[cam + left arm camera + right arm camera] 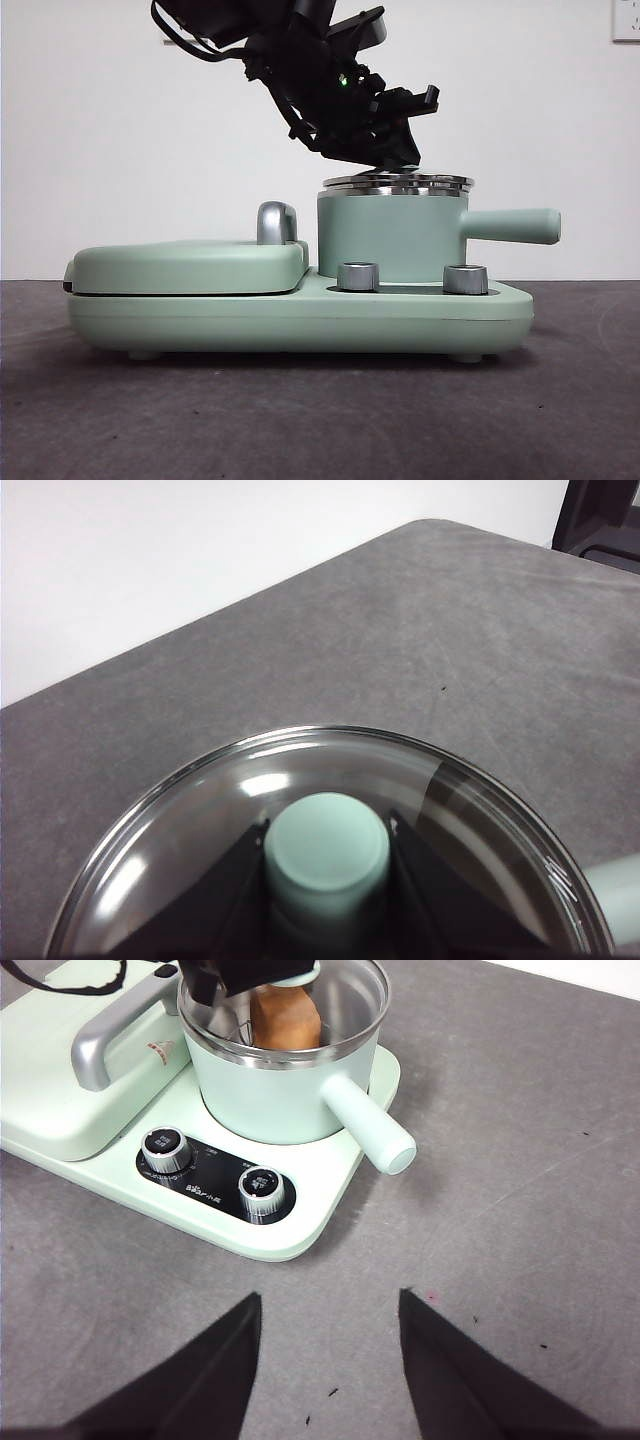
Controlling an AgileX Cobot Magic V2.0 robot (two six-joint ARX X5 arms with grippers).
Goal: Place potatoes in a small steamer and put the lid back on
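The small steamer (390, 235) (270, 1100) stands on the right half of the mint-green cooker base, its straight handle (512, 226) pointing right. Inside it, the right wrist view shows the orange-brown potatoes (285, 1020). The lid (398, 183) (200, 820) lies on the pot's steel rim. My left gripper (400, 158) (327, 830) comes down from above and is shut on the lid's mint-green knob (327, 852). My right gripper (328, 1298) hangs open over the bare grey table in front of the cooker, holding nothing.
The flat griddle cover (190, 265) with its steel handle (277, 222) fills the left half of the base (300, 320). Two steel dials (359, 276) (465, 279) sit on the base in front of the pot. A black object (600, 520) stands at the far table corner.
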